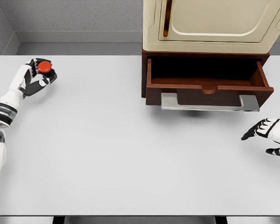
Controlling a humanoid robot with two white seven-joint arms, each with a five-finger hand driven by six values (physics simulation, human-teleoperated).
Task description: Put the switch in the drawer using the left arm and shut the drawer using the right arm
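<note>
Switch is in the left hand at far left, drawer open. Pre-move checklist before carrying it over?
1. Grip: left hand has its fingers curled around the red switch. ok.
2. Lift: whether the switch is off the table cannot be judged from this view. cannot tell.
3. Drawer open: pulled out, dark interior showing, nothing seen inside. ok.
4. Path from the switch to the drawer: bare tabletop between them. ok.
5. Right hand: at the right edge, below the drawer's handle, fingers spread, holding nothing, out of the way. ok.
6. Switch over the drawer: far left of it. not ok.
</note>
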